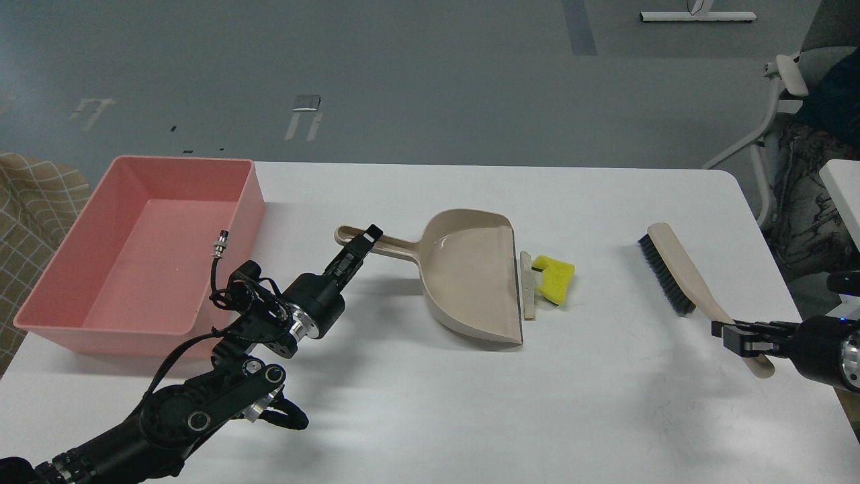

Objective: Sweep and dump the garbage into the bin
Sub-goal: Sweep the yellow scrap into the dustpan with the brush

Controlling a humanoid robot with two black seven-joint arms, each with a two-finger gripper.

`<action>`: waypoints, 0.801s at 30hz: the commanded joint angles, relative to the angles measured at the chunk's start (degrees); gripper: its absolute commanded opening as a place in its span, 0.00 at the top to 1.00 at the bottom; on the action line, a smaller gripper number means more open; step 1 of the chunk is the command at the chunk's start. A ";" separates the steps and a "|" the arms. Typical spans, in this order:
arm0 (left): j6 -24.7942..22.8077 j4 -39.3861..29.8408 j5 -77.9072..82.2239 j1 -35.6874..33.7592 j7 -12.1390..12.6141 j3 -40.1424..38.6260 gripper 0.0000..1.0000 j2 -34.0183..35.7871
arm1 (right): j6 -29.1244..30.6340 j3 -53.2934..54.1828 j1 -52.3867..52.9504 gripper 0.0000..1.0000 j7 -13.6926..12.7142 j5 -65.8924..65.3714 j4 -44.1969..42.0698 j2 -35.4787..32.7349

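The garbage lies mid-table: a yellow notched chunk (pixel 555 279) and a thin whitish wedge (pixel 528 286), right against the open lip of the beige dustpan (pixel 470 282). My left gripper (pixel 368 238) is shut on the dustpan's handle. The pink bin (pixel 245 202) stands at the far left, with nothing inside. My right gripper (pixel 736 336) is shut on the handle end of the beige brush (pixel 672 265), whose black bristles face left, well to the right of the garbage.
An office chair (pixel 786 87) and another white table's edge (pixel 843 188) stand beyond the table's right side. A checked fabric seat (pixel 33 202) sits left of the bin. My left arm's elbow (pixel 201 417) lies over the table's front left.
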 commanded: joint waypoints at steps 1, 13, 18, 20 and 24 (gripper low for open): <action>0.07 0.00 0.00 0.01 0.01 -0.01 1.00 -0.05 | 0.00 0.38 0.04 1.00 0.01 0.06 0.44 -0.15; -0.02 0.00 0.00 -0.16 0.10 -0.01 1.00 -0.05 | 4.83 6.44 0.57 1.00 -2.36 0.14 1.14 0.81; -0.02 -0.09 0.00 -0.07 0.01 -0.01 1.00 0.13 | 5.79 5.91 -0.40 1.00 -4.21 0.14 0.96 6.52; -0.02 -0.09 0.00 -0.07 0.01 -0.01 1.00 0.21 | 6.76 5.91 -1.01 1.00 -4.47 0.14 1.05 7.66; -0.02 -0.09 0.00 0.01 0.01 -0.01 1.00 0.30 | 8.26 5.91 -1.28 1.00 -4.56 0.06 1.40 11.18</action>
